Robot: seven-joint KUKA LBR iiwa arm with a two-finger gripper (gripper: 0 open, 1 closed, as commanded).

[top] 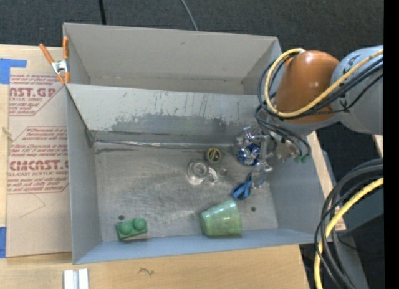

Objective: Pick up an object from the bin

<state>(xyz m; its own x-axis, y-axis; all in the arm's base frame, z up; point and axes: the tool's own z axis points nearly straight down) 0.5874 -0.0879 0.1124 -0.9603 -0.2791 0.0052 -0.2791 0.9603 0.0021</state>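
Note:
My gripper (pixel 257 157) is low in the bin's right part, close to the right wall. Something small and blue (pixel 249 152) shows right at its metal parts; whether it is held I cannot tell. A blue crumpled piece (pixel 242 189) lies on the floor just below the gripper. A pale green cup (pixel 221 220) lies on its side near the front wall, below and left of the gripper. A clear glass-like piece (pixel 199 172) and a small brass ring (pixel 213 154) lie left of the gripper.
A green toy brick (pixel 131 228) sits in the front left corner. The arm with its orange cover and cables comes in over the bin's right rim. Bare floor spreads across the left and middle of the bin.

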